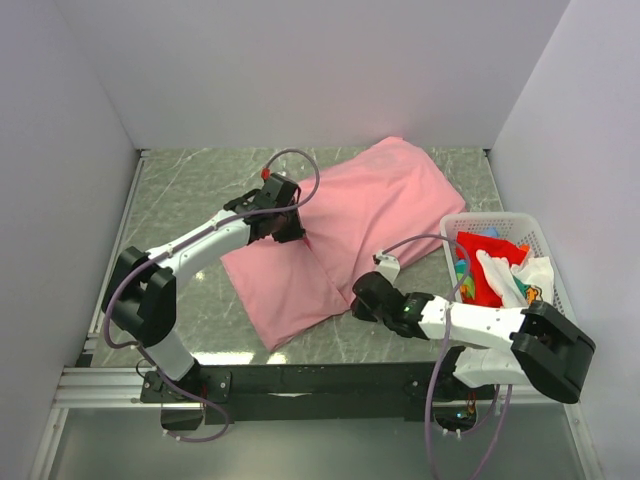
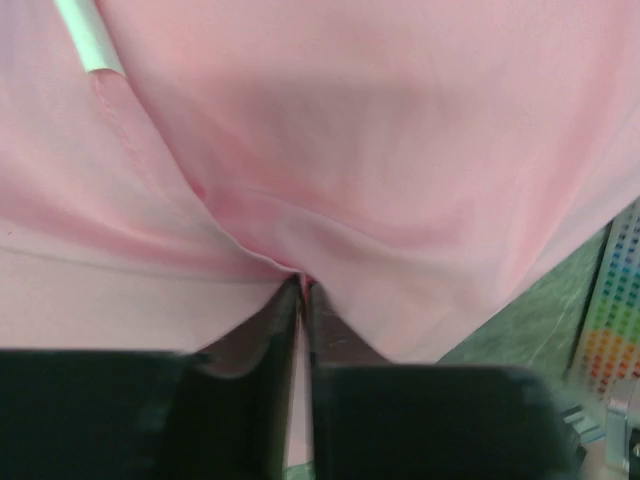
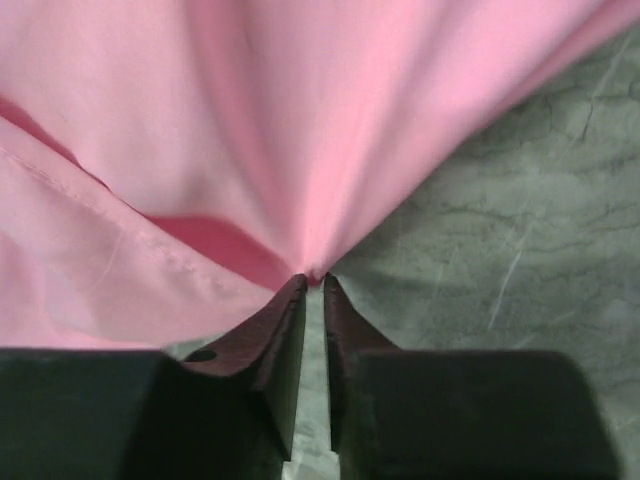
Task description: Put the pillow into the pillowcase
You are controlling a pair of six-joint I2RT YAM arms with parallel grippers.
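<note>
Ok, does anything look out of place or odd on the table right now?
Nothing is damaged or spilled. The pillowcase lies askew, diagonal across the table, and is puckered where the left gripper and right gripper each pinch its edge. Its far half bulges and its near half lies flat.

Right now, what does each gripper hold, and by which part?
Both hold the pillowcase: the left gripper pinches the hem across its middle, the right gripper a gathered fold at its near right edge.

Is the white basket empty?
No, the white basket holds a red cloth and a white printed cloth.
</note>
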